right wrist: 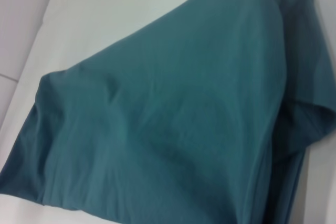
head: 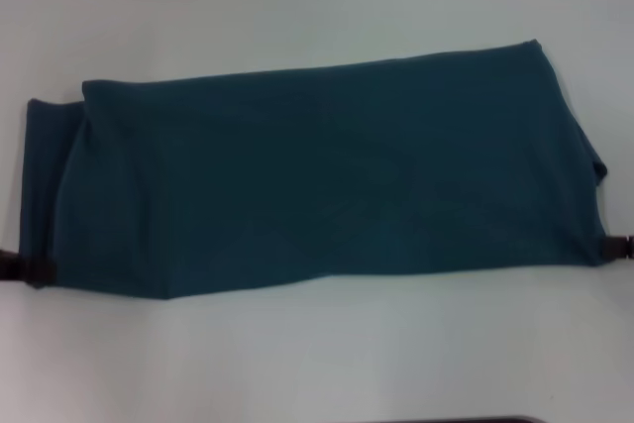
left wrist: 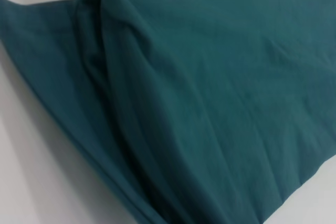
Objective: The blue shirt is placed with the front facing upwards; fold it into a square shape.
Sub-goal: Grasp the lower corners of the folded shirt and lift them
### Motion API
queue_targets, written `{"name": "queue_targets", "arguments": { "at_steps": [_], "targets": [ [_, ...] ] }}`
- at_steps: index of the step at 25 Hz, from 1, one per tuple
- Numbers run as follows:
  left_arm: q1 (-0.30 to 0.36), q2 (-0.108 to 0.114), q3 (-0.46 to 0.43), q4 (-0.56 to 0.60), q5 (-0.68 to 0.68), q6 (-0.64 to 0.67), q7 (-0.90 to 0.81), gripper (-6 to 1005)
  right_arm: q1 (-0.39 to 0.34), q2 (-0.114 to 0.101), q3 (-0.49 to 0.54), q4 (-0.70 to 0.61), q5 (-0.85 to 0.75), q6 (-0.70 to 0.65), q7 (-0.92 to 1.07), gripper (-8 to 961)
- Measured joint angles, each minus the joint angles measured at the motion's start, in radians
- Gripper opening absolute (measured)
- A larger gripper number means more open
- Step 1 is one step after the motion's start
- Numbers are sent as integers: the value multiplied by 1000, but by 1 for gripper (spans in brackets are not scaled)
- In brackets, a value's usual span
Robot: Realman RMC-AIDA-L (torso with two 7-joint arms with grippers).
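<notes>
1. A plain white table (head: pixel 297 7) is filling the head view, smooth and bare-looking around the cloth; a thin dark strip is showing at the bottom edge, right of centre.
2. The blue shirt (head: pixel 317 185) is lying across the middle of the frame as a long folded band, reaching from the left edge area to the right edge area, with its upper right corner sitting higher than its upper left.
3. The left gripper (head: pixel 25 268) is showing only as a dark tip at the lower left corner of the shirt, and the right gripper (head: pixel 616 246) as a dark tip at the lower right corner; whether their fingers are apart or clamped on the fabric cannot be told.
4. The left wrist view is showing what the head view is not: the shirt (left wrist: pixel 210 93) has rolled, layered folds bunching along one end, over white table (left wrist: pixel 37 182).
5. The right wrist view is showing the shirt (right wrist: pixel 168 124) as a broad flat panel with soft wrinkles and a folded-under layer along one side, plus a table (right wrist: pixel 121 9) edge and a paler floor beyond it.
6. The fabric is looking matte, soft and knit-like, in dark teal.
</notes>
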Motion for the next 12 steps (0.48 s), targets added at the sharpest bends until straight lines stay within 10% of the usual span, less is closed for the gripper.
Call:
{"name": "queue_targets", "arguments": {
  "at_steps": [12],
  "targets": [
    [32,6,-27,19,44,8,21,31,-40,0,23,-2,-25,-34,-24,1]
  ]
}}
